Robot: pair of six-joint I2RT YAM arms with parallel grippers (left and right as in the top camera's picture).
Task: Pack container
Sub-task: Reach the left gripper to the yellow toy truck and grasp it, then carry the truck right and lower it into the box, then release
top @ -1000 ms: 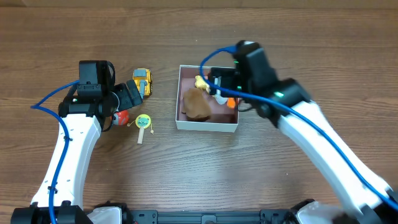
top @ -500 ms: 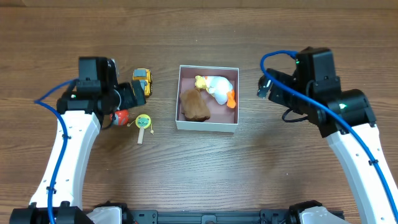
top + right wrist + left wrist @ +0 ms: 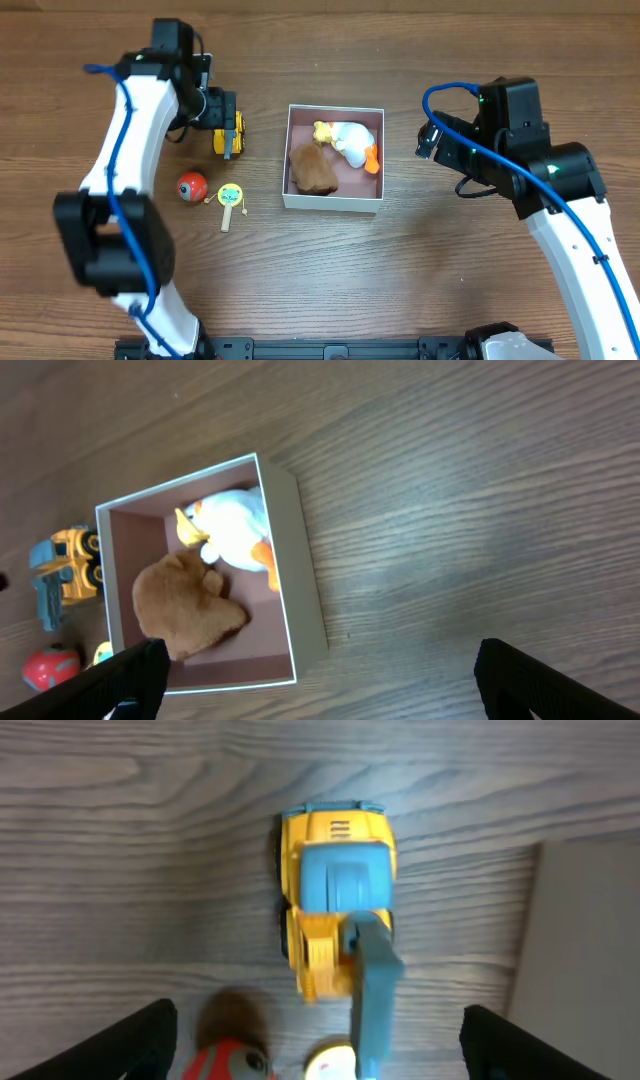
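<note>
Hovering my left hand point(image 3: 320, 1020), spread wide and empty, over the yellow truck point(image 3: 228, 133), I count three toys unpacked on the desk point(image 3: 400, 290): truck, red ball point(image 3: 192, 186), round paddle point(image 3: 230, 197). Right of them, mid-desk, the container point(image 3: 333, 204) holds a brown plush point(image 3: 314, 169) and a white duck point(image 3: 350, 140); my right hand point(image 3: 426, 140) hangs beyond it, spread and empty.

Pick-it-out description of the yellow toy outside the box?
Find the white-walled container mid-table, then the three toys left of it. The digger truck is topmost in the overhead view: yellow body, blue cab and arm, unlike the red ball and green disc on a stick.
</note>
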